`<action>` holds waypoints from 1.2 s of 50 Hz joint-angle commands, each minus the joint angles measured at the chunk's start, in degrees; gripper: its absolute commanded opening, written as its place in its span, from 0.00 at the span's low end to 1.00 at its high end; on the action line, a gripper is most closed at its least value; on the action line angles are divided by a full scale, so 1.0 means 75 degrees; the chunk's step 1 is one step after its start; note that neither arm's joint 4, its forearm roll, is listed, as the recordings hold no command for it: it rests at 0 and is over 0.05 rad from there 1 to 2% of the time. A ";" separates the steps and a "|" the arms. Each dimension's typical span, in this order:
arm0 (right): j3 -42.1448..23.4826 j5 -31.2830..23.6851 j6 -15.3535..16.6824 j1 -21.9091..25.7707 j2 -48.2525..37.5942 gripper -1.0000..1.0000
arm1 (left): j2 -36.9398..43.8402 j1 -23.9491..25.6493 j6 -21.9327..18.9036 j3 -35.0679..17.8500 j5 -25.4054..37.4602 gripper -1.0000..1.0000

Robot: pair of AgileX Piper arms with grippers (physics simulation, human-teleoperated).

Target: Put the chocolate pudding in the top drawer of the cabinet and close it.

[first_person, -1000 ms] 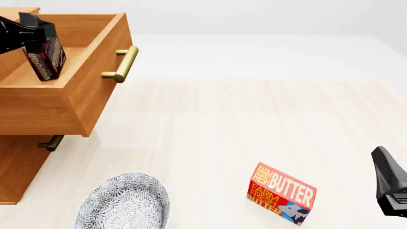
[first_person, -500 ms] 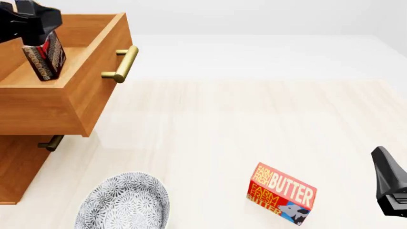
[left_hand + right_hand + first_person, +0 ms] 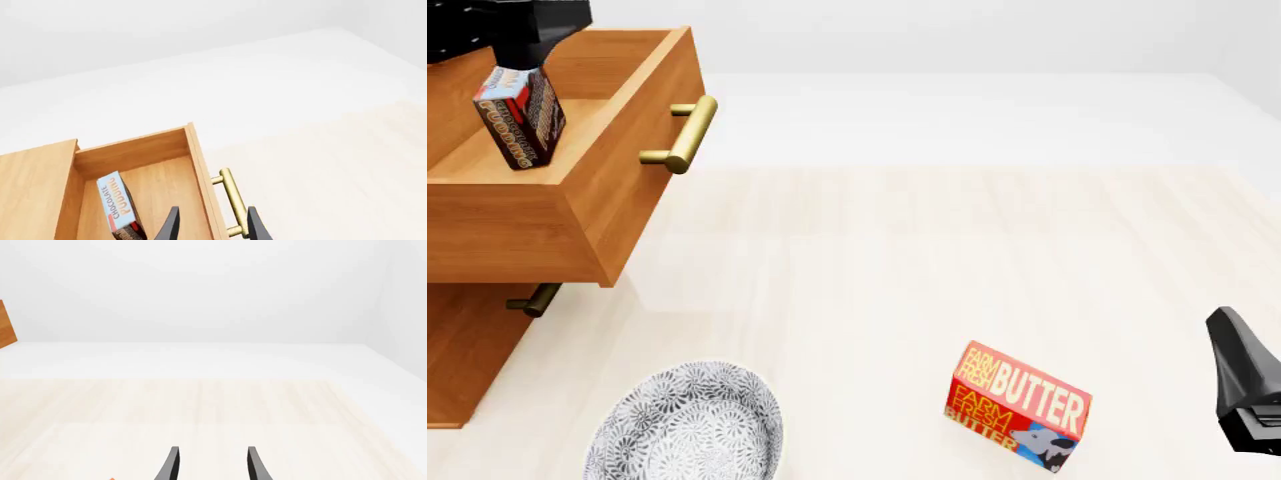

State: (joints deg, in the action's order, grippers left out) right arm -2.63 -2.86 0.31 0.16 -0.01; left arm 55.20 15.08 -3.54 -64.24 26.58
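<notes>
With the chocolate pudding (image 3: 518, 117) already standing on edge inside the open top drawer (image 3: 587, 210), free of any grip, the placing step looks done and the closing step is next. Nearest the camera, the right gripper (image 3: 209, 466) hangs idle over the pale wood table (image 3: 961, 270), fingers parted with nothing between them, beside the red-and-yellow butter box (image 3: 1017, 406) and the patterned plate (image 3: 687, 425). Farther off, the left gripper (image 3: 209, 227) is above the drawer's front edge, fingers spread and empty, just by the brass bar handle (image 3: 232, 202). I judge the next move calls for pressing on the drawer front or handle to push it squarely into the cabinet (image 3: 467, 350). Beyond lies a plain white floor and wall
</notes>
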 commanded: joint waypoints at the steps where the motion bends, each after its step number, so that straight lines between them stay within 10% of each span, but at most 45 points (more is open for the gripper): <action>1: 0.0000 0.0000 0.0000 -0.0001 0.0000 1.00 | 0.0152 0.0365 0.0178 -0.0252 0.0289 1.00; 60: 0.0237 0.0426 0.0047 0.0003 -0.0191 1.00 | 0.1416 0.2559 0.1399 -0.0500 -0.0326 1.00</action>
State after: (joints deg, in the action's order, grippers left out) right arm -0.87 0.23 0.66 0.18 -1.36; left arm 63.32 32.08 4.88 -68.66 25.67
